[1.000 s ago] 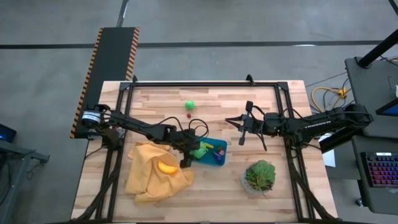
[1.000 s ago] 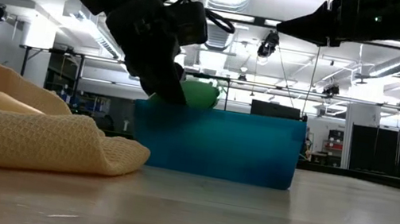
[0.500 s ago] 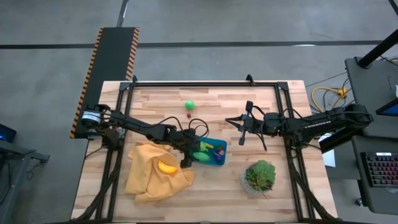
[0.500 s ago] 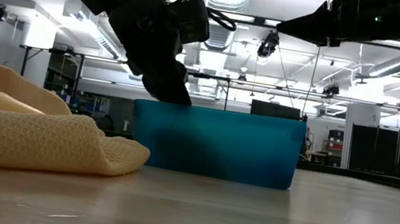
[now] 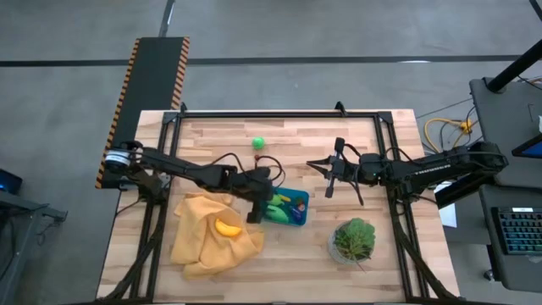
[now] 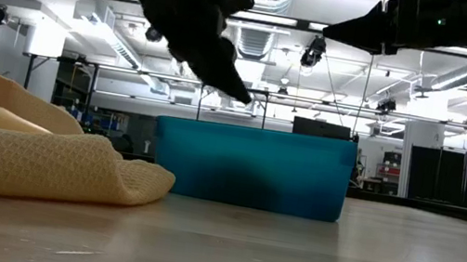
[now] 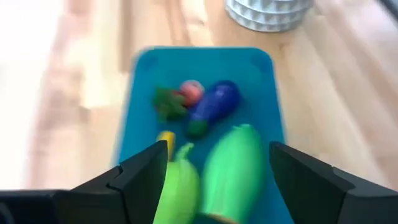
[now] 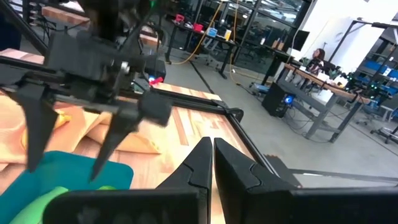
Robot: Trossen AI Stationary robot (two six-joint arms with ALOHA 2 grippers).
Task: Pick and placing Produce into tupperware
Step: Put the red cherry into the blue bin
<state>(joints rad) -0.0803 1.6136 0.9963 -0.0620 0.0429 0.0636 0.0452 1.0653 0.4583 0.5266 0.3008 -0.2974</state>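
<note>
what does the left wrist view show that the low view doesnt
Only the left wrist view looks into the tupperware: a purple piece, a pink-red piece and a large green piece lie inside, between the open left gripper fingers.

Only the low view shows the mustard-yellow cloth beside the container and the right arm overhead.

Both show the teal tupperware and the white ribbed pot.

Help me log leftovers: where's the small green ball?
In the high view, the small green ball lies on the bare table toward its far edge, beside a tiny red piece, beyond the teal tupperware.
</note>
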